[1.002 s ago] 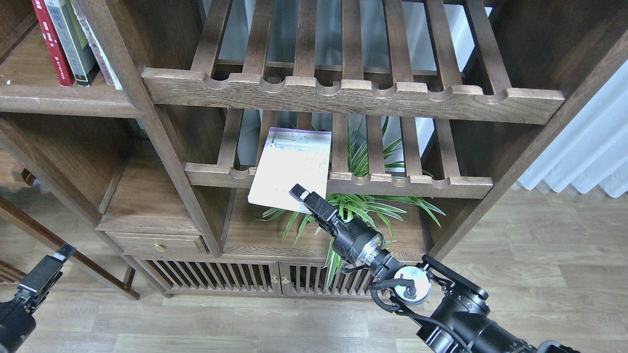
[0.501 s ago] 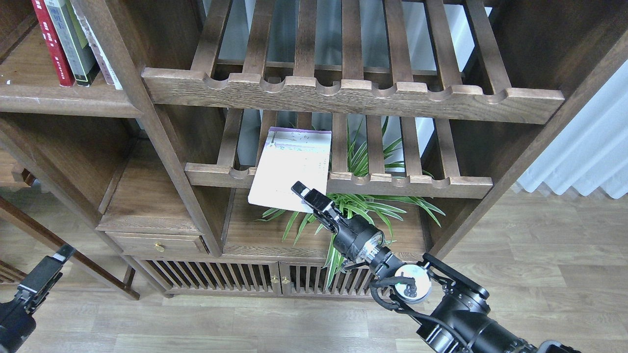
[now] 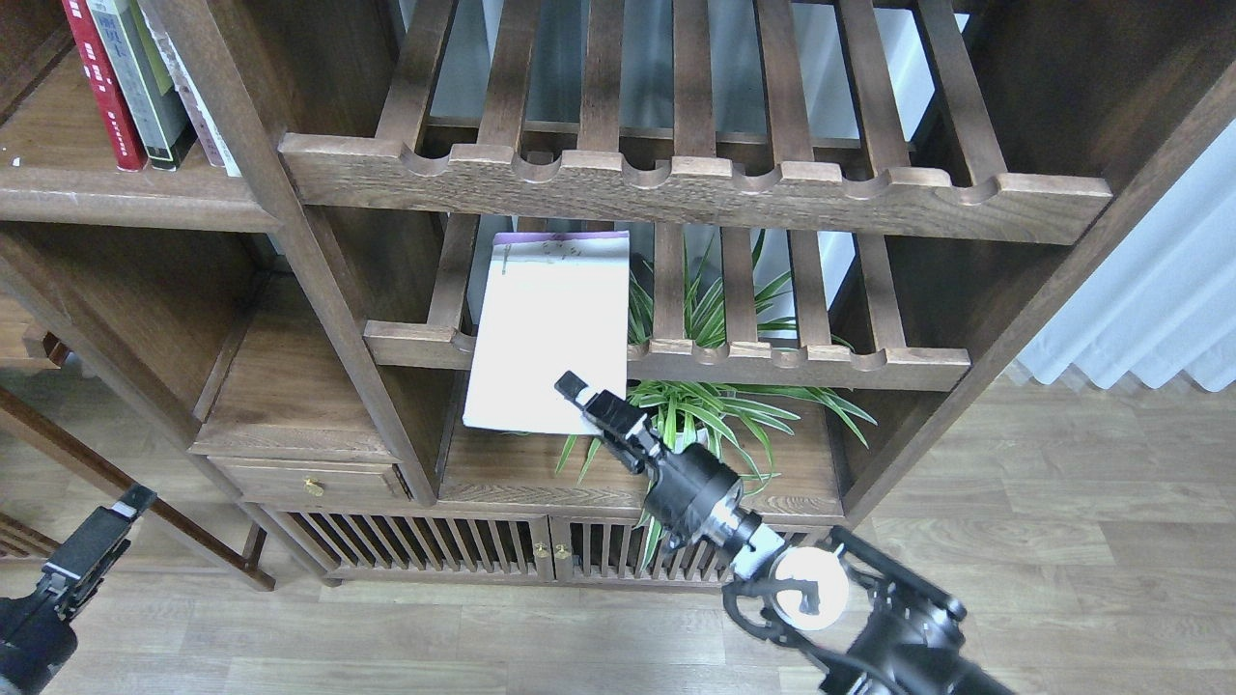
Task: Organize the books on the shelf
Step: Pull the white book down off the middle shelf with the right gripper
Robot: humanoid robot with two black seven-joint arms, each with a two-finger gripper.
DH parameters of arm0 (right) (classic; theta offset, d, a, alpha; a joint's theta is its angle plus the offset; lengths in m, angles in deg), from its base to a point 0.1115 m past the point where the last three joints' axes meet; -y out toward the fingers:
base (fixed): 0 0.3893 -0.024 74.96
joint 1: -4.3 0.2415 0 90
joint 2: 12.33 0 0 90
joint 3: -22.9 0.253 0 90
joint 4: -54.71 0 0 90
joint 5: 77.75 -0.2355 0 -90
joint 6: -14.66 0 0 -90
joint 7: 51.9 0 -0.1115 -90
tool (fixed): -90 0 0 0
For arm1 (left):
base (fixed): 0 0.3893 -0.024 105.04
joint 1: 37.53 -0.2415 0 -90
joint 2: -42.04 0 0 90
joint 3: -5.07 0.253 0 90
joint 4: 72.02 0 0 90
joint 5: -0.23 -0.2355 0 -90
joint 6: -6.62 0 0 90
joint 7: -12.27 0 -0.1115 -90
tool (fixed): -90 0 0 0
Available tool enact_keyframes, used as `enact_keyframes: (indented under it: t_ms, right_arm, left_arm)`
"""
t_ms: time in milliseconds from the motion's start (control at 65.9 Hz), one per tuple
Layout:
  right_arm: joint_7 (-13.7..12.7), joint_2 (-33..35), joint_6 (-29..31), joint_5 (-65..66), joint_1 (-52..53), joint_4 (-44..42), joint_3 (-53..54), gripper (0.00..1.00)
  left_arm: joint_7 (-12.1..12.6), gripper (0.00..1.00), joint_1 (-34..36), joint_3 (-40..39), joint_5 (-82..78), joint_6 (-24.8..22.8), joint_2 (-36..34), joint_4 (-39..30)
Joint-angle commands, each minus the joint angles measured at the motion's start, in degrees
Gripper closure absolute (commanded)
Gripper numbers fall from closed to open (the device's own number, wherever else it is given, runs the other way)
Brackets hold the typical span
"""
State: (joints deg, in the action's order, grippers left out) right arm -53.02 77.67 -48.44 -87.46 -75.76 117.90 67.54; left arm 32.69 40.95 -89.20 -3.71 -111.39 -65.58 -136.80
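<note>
My right end effector (image 3: pixel 582 398) pinches the lower corner of the pale lavender-white book (image 3: pixel 548 333), which is lifted off the slatted rack (image 3: pixel 666 362); I should carry it to the shelf (image 3: pixel 116 198)

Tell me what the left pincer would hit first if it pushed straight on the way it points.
The left pincer points up and right, toward the slanted wooden rail near the floor; probably that first, though depth is unclear.

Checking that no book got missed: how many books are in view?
4: three upright on the top-left shelf, red, grey-green, pale; one white at the right end effector. Others may be hidden.
</note>
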Motion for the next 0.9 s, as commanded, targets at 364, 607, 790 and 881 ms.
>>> enact_keyframes:
  t_ms: [364,607,790,881]
  right_arm:
    - [-6.52,0.0,1.1,5.41,-10.82,3.69,-0.16,0.96]
    - [-12.85,0.0,1.1,5.5,-13.02,3.51,-0.86,0.95]
    - [-13.91,0.0,1.1,5.58,-12.93,2.46,-1.04,0.95]
    - [-14.44,0.0,1.1,5.67,-13.02,2.28,-1.13,0.95]
  left_arm:
    - [-0.29,0.0,0.35,14.19,18.0,0.01,-1.44,-0.25]
    - [-0.9,0.0,0.52,22.9,24.24,0.01,-1.44,-2.54]
    - [-2.05,0.0,0.61,25.27,24.42,0.01,-1.44,-6.4]
    - [-2.49,0.0,0.61,25.45,24.42,0.01,-1.35,-7.29]
